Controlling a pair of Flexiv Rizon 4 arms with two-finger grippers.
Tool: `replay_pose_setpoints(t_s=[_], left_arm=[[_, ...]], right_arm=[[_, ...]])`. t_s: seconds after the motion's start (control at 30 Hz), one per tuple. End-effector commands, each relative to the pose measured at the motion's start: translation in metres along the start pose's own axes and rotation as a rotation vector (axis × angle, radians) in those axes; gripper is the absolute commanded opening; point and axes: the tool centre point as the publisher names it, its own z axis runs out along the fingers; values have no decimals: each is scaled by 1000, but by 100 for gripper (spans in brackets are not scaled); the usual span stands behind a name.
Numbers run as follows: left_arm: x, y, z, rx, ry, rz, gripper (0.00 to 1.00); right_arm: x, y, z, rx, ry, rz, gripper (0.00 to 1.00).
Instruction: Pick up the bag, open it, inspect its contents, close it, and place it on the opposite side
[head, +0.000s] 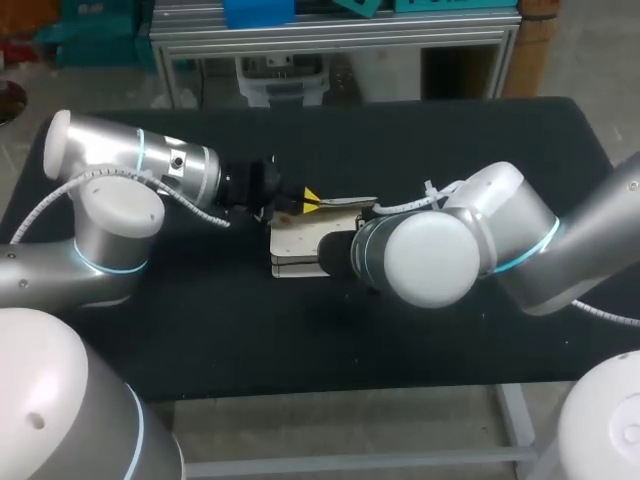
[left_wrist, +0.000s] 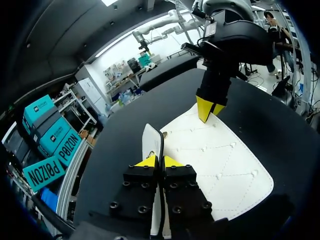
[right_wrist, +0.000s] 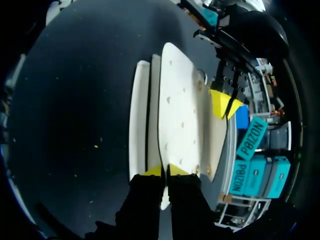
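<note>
White bag (head: 298, 245) lies near the middle of the black table (head: 450, 150), a little left of centre, pinched from both ends. The left gripper (left_wrist: 161, 161) is clamped narrow on a thin upright edge (left_wrist: 152, 137) at the bag's left end. The right gripper (right_wrist: 165, 170) is likewise pressed tight on the rim of the broad flap (left_wrist: 220, 160) at the right end. The likely trouble is the two arms pulling unevenly: each hold is only a sliver of material, so a sideways tug could let the edge slide out from between the yellow tips, or drag the whole bag across the table instead of parting the flap from the body. Pulling too far apart could also strain the seam or crease the flap. The flap looks like smooth, fairly stiff white faux leather, rounded at its corners and quilted with crossing stitch lines and small dimples; the body beneath shows as flat stacked layers with a dark trim along one edge. The table surface is matte and black.
</note>
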Motion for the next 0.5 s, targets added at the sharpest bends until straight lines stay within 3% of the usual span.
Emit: replay_pose_setpoints(t_s=[0.03,0.27,0.5], left_arm=[[30,-2,-8,8,-11,59,0],[59,-5,-7,14,1,105,0],[64,-4,4,-7,10,120,0]], right_arm=[[4,-1,2,-10,-446,1,0],[4,-1,2,-10,-446,1,0],[4,-1,2,-10,-446,1,0]])
